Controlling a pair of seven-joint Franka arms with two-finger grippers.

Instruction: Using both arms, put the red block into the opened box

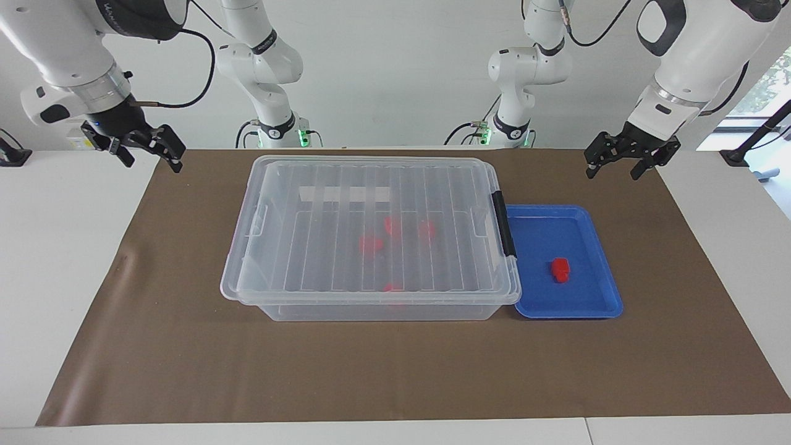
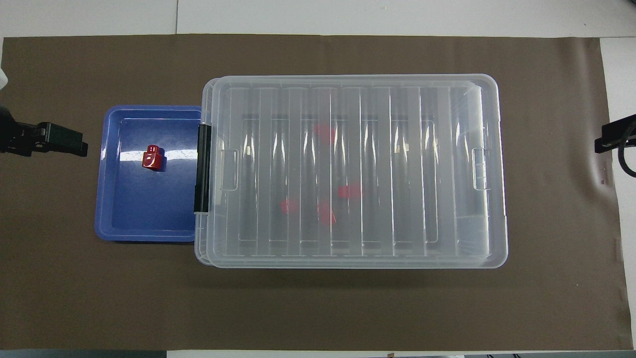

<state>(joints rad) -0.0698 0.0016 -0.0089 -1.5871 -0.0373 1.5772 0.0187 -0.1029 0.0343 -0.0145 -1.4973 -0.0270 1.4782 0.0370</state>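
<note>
One red block [image 1: 560, 269] [image 2: 152, 158] lies alone in the shallow blue tray [image 1: 544, 228] [image 2: 149, 209]. The tray sits against the box [image 1: 309, 312] [image 2: 348, 79] at the left arm's end. The clear box has its ribbed lid [image 1: 432, 179] lying on top, with a dark latch [image 1: 503, 222] on the tray side. Several more red blocks [image 1: 371, 243] [image 2: 350, 191] show blurred through the lid. My left gripper [image 1: 613, 173] [image 2: 64, 141] hangs open and empty above the mat past the tray. My right gripper [image 1: 153, 164] [image 2: 608, 141] hangs open and empty over the mat's edge at the right arm's end.
A brown mat [image 1: 185, 346] covers the middle of the white table [image 1: 62, 247]. Box and tray stand together in the mat's centre, with bare mat around them. A black stand [image 1: 741, 151] sits at the table's corner near the left arm.
</note>
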